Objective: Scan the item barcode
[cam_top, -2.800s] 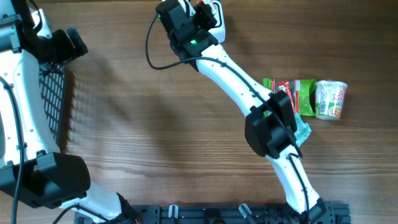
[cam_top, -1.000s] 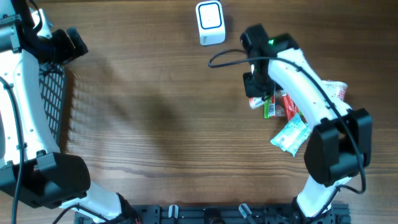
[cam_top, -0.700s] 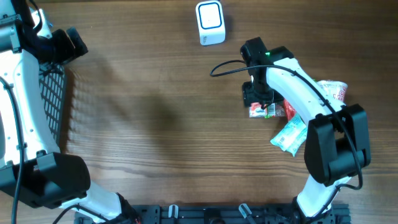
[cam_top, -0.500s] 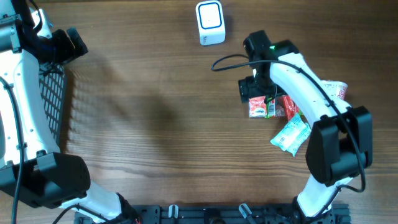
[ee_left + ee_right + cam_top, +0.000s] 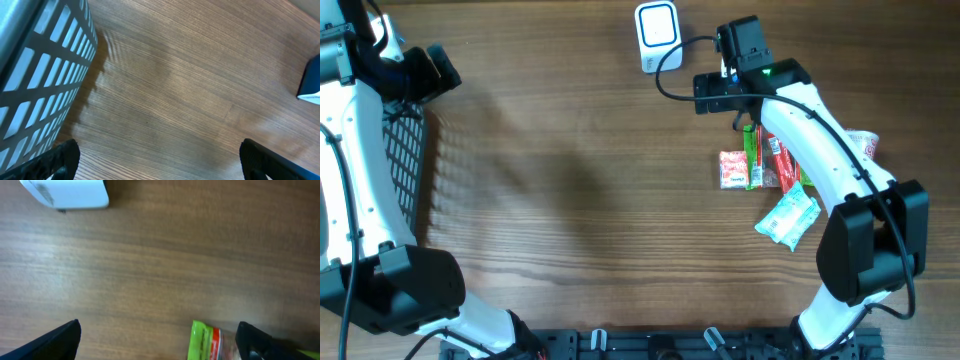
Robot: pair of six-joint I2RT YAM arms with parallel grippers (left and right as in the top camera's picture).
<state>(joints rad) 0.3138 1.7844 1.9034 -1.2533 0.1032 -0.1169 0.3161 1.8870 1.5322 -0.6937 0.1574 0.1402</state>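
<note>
The white barcode scanner (image 5: 658, 36) sits at the table's far edge, and its body (image 5: 65, 192) fills the top left of the right wrist view. A small red snack packet (image 5: 732, 168) lies flat on the wood beside a green-and-red packet (image 5: 752, 152), whose end (image 5: 205, 340) shows low in the right wrist view. My right gripper (image 5: 726, 90) hovers open and empty between the scanner and the packets; its own view shows it (image 5: 157, 347) wide above bare wood. My left gripper (image 5: 160, 165) is open and empty over the table near the basket.
A grey mesh basket (image 5: 405, 160) stands at the left edge, its wall (image 5: 40, 75) close to the left gripper. A red packet (image 5: 782, 165), a mint-green pouch (image 5: 787, 220) and a cup of noodles (image 5: 865, 145) lie at the right, partly under the right arm.
The right gripper opened and let go of the small red packet, which now lies on the table. It then rose and moved back toward the scanner. The left arm stayed still.
</note>
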